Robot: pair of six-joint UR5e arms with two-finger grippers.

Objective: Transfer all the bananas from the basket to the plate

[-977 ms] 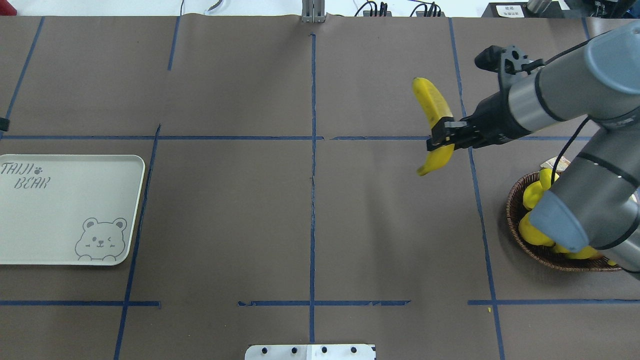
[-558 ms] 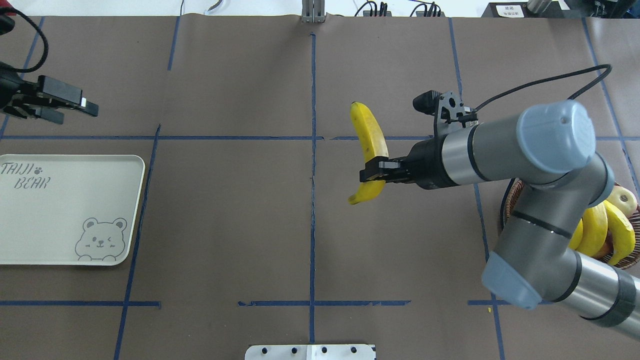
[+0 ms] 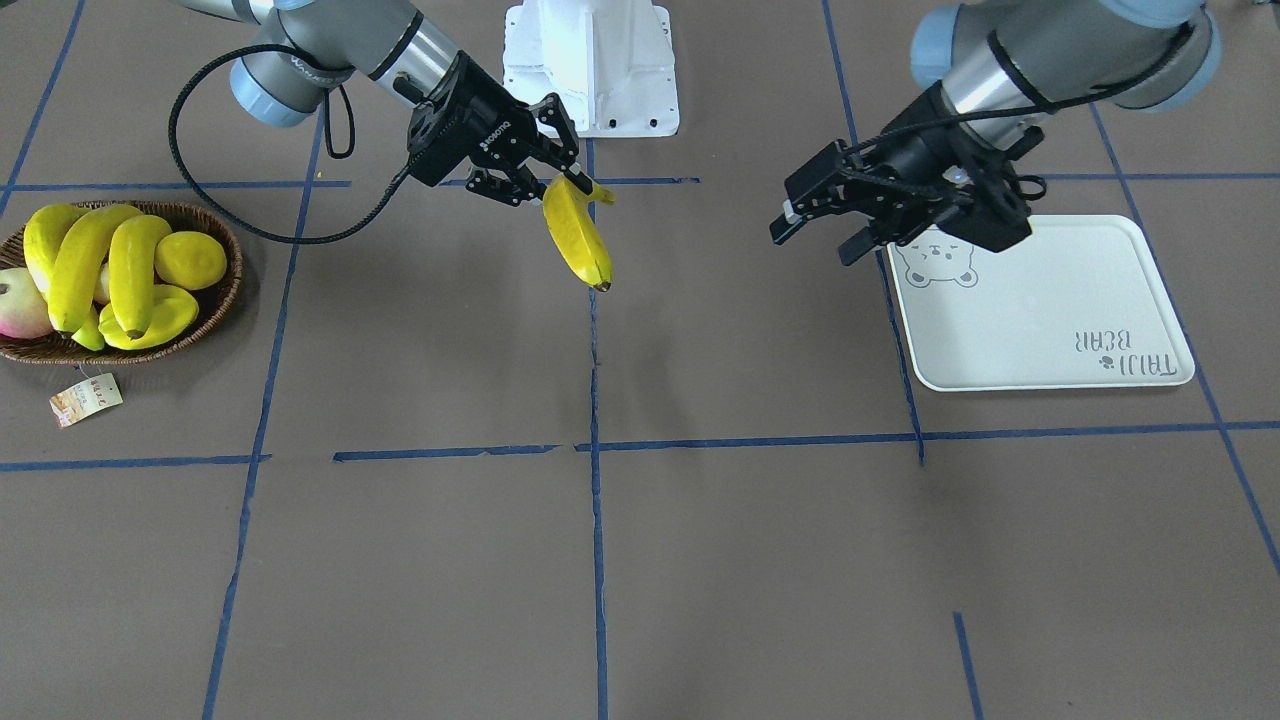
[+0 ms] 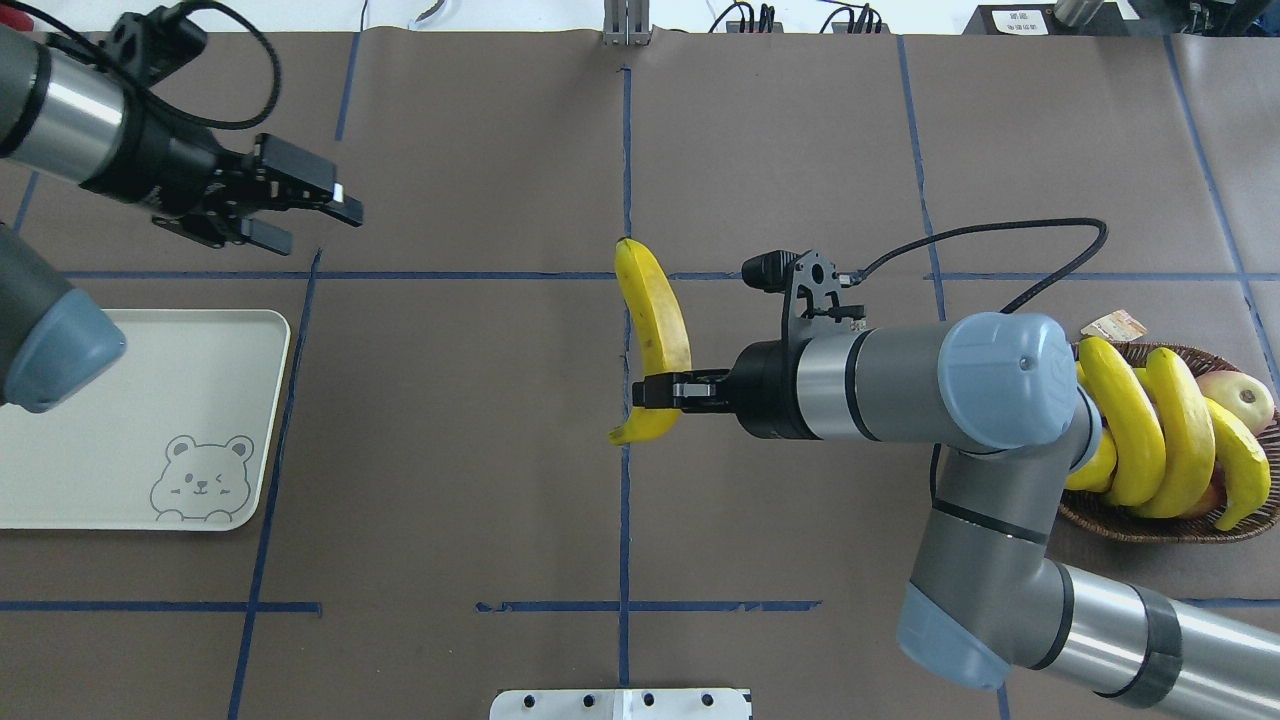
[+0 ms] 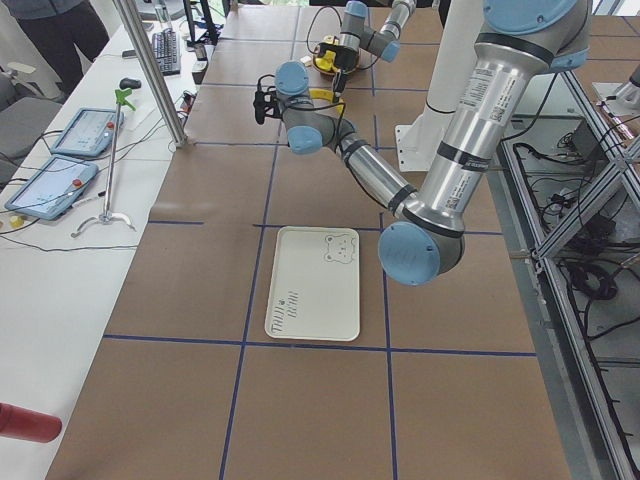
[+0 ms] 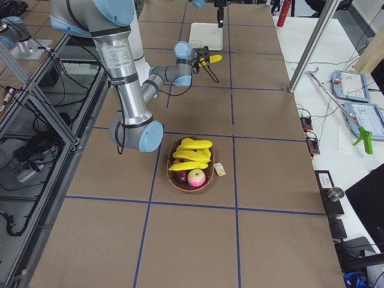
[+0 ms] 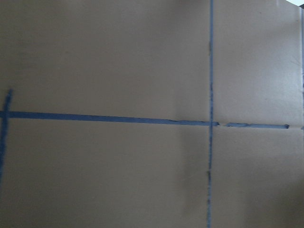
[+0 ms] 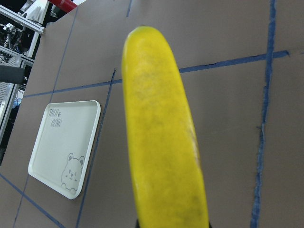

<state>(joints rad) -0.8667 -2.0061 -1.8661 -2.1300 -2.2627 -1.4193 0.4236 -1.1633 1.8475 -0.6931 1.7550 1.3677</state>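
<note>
My right gripper [image 4: 662,392] is shut on the lower part of a yellow banana [image 4: 655,315] and holds it above the table's centre line; it also shows in the front view [image 3: 578,235] and fills the right wrist view [image 8: 164,142]. Three more bananas [image 4: 1150,430] lie in the brown wicker basket [image 4: 1100,517] at the far right, seen too in the front view [image 3: 90,260]. The white bear plate [image 4: 120,420] lies at the left edge, with nothing on it. My left gripper [image 4: 318,228] is open and empty, above the table beyond the plate's far right corner.
The basket [image 3: 228,290] also holds a pinkish apple [image 3: 20,308] and a yellow lemon [image 3: 190,258]; a paper tag [image 3: 85,398] lies beside it. The robot's white base [image 3: 590,60] stands at the table's near edge. Blue tape lines cross the brown table.
My right arm has carried the banana leftward from near the basket to the centre line. My left arm has come in from the left and moved right, past the plate's far edge.
</note>
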